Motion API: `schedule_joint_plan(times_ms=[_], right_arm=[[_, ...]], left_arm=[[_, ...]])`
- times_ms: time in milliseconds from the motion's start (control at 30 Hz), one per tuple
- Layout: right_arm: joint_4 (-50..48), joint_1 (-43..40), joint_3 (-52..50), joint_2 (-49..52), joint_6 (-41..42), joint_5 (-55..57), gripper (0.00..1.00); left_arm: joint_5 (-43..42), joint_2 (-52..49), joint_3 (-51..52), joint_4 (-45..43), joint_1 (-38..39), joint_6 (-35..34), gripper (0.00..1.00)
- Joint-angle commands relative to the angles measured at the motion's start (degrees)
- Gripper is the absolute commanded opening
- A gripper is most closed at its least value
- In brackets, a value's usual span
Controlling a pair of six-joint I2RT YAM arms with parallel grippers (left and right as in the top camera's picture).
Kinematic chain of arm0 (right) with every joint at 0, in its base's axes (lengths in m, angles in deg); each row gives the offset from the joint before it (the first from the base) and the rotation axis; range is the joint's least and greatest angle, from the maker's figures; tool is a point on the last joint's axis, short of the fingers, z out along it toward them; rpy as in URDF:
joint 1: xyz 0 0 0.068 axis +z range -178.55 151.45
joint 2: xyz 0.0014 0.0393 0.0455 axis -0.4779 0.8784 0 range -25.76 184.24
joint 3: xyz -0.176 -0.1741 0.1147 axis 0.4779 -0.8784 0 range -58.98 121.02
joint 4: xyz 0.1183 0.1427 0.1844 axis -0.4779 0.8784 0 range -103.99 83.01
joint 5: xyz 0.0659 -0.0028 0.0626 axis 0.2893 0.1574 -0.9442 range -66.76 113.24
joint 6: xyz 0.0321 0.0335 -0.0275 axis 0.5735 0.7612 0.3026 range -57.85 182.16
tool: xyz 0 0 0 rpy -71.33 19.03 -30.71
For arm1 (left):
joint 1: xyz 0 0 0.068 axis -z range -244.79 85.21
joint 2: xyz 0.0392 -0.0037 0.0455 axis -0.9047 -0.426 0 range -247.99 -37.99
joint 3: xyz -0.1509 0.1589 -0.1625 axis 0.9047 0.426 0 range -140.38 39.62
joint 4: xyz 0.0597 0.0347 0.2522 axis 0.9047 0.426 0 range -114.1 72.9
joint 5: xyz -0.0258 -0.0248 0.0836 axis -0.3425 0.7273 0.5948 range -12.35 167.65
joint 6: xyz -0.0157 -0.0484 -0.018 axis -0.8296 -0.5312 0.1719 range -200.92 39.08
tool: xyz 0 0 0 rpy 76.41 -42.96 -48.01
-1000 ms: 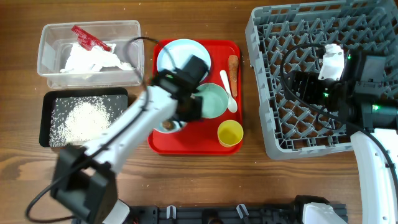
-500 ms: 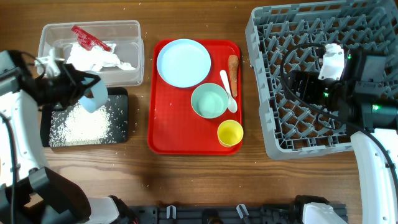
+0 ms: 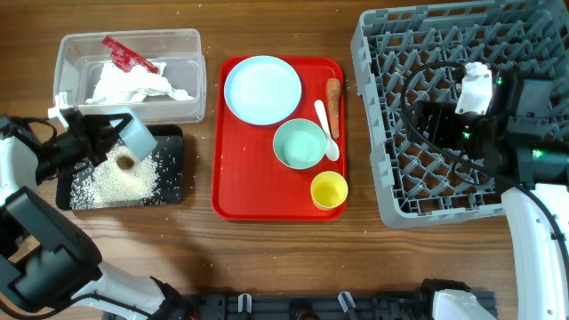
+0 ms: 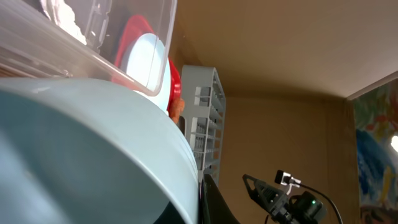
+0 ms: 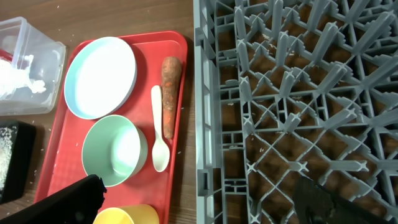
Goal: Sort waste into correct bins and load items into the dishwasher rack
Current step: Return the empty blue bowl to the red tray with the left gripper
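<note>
Overhead: the left gripper is pinching the rim of the light blue bowl and holding it tilted, mouth down, over the black tray. Rice grains are lying in that tray, and a small brown lump is sitting on them just below the bowl. The clear tub is holding the red wrapper and the tissue. The red tray is carrying the plate, pale green bowl, spoon, carrot stick and yellow cup. The right gripper is hovering over the dishwasher rack, which looks unloaded.

Left wrist: the bowl is filling the lower left, with the tub wall just above it. The fingers themselves are not showing clearly here, and neither is the inside of the bowl.

Right wrist: the fingers are standing wide apart and holding nothing, with rack pegs below.

Judgement: the step is dumping the bowl's scraps. To do it well, the arm should be keeping the mouth inside the tray's edges and tipping steeply enough to clear stuck grains. It should then level the bowl before carrying it back to the red tray.
</note>
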Motion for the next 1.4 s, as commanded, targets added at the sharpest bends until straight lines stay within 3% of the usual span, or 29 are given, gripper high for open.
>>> schedule_joint_plan(times_ms=[0, 167, 300, 433, 467, 600, 667, 800, 967, 1000, 1033, 1067, 1267, 1367], right_arm=[[0.07, -0.17, 1.33, 0.42, 0.44, 0.07, 1.00], [-0.07, -0.17, 1.33, 0.42, 0.42, 0.07, 1.00], [-0.07, -0.17, 1.33, 0.42, 0.44, 0.07, 1.00], [-0.20, -0.17, 1.33, 0.42, 0.44, 0.07, 1.00], [-0.24, -0.17, 1.33, 0.42, 0.42, 0.07, 1.00], [-0.20, -0.17, 1.33, 0.42, 0.44, 0.07, 1.00], [-0.22, -0.17, 1.33, 0.42, 0.42, 0.09, 1.00], [-0.24, -0.17, 1.33, 0.42, 0.24, 0.28, 1.00], [-0.24, -0.17, 1.36, 0.42, 0.24, 0.31, 1.00], [-0.28, -0.17, 1.33, 0.42, 0.24, 0.31, 1.00], [-0.46, -0.17, 1.33, 0.42, 0.26, 0.31, 1.00], [-0.50, -0.17, 1.33, 0.42, 0.24, 0.31, 1.00], [-0.42, -0.17, 1.33, 0.42, 0.28, 0.28, 1.00], [-0.44, -0.17, 1.33, 0.42, 0.24, 0.28, 1.00]], left_arm=[[-2.36, -0.46, 0.37, 0.07, -0.37, 1.57, 0.04], [-3.19, -0.04, 0.28, 0.09, -0.28, 1.51, 0.04], [0.55, 9.79, -1.36, 0.42, 4.46, 1.53, 0.04], [22.88, 21.81, -1.44, -0.13, 21.33, 1.22, 0.04], [36.74, 22.64, -1.42, -0.15, 31.54, -1.90, 0.04], [60.72, 17.55, -1.42, -1.62, 51.01, -11.45, 0.04], [68.13, 12.33, -1.42, -3.21, 58.71, -14.78, 0.04], [70.58, 1.66, -1.42, -6.36, 66.25, -17.25, 0.04], [70.58, -3.72, -1.42, -6.75, 70.42, -18.08, 0.05], [70.58, -3.72, -1.42, -6.40, 70.86, -18.08, 0.13], [70.58, -3.72, -1.42, -5.97, 71.08, -18.08, 0.33], [70.58, -3.72, -1.42, -5.35, 71.06, -18.08, 0.44], [72.50, 1.14, -9.51, 2.67, 70.64, -18.03, 0.53], [72.48, 5.62, -12.59, 2.40, 70.95, -17.86, 0.64]])
